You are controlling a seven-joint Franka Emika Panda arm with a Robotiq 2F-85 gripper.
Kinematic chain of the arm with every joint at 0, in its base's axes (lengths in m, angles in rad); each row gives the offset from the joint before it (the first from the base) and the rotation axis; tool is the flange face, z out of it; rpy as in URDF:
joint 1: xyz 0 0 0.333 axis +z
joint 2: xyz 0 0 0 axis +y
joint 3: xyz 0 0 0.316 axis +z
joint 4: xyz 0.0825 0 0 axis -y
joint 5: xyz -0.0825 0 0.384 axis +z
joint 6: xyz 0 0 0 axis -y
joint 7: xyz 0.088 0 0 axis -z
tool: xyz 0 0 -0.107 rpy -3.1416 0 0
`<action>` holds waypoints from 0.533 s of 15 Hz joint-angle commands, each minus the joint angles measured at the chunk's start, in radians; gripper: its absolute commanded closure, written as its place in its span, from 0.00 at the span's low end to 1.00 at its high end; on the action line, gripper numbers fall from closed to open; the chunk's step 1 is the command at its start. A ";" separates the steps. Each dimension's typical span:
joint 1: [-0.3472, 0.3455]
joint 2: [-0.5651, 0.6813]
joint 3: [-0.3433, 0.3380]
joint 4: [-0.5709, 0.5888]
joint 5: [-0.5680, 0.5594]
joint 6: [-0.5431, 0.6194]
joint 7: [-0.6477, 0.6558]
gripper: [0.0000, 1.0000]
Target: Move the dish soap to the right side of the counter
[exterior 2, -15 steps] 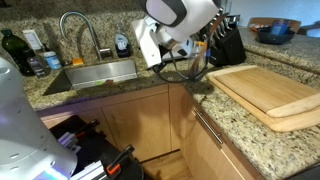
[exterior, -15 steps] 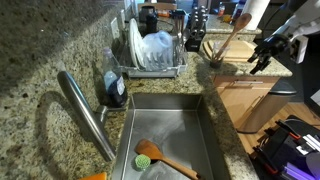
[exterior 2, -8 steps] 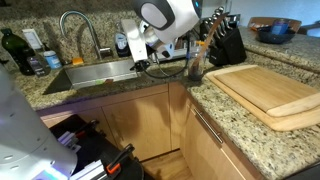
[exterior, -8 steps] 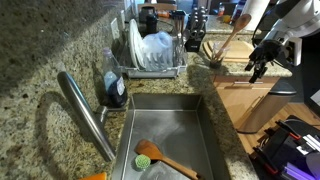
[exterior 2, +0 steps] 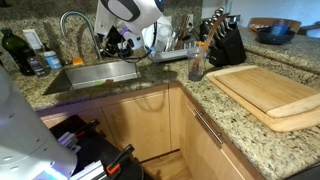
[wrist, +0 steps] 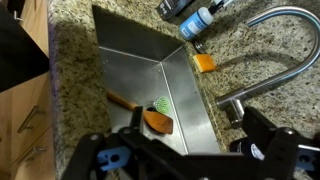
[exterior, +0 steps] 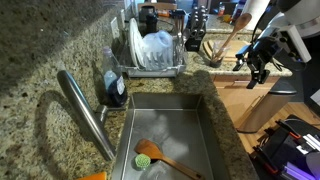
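The dish soap [exterior: 113, 86], a small bottle of dark blue liquid with a paler top, stands upright on the granite counter [exterior: 40, 60] between the faucet [exterior: 84, 112] and the dish rack [exterior: 152, 52]. In the wrist view a dark blue piece of it [wrist: 245, 148] shows past the faucet base, partly hidden by a finger. My gripper [exterior: 256, 64] hangs open and empty in the air near the sink's front edge, well apart from the bottle. In an exterior view my gripper [exterior 2: 117, 44] stands in front of the bottle and hides it. The wrist view shows the gripper [wrist: 190, 160] above the sink.
The steel sink [wrist: 130, 50] holds a green-headed brush [wrist: 160, 103] and a wooden spoon [wrist: 150, 120]. An orange sponge [wrist: 204, 62] and a blue bottle [wrist: 198, 22] lie beyond the faucet. A cutting board [exterior 2: 270, 90], knife block [exterior 2: 225, 42] and utensil holder [exterior 2: 196, 62] stand on the counter.
The arm has swung away from the cutting board and utensil holder and across to the sink. The gripper stays open and empty. The dish soap has not moved.
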 commanded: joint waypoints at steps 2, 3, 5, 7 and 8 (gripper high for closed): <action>-0.061 0.017 0.025 0.030 0.016 -0.025 0.085 0.00; -0.070 0.041 0.017 0.062 0.054 -0.042 0.139 0.00; -0.087 0.103 0.009 0.132 0.092 -0.081 0.222 0.00; -0.090 0.138 0.028 0.155 0.167 -0.043 0.307 0.00; -0.081 0.153 0.042 0.150 0.218 -0.013 0.341 0.00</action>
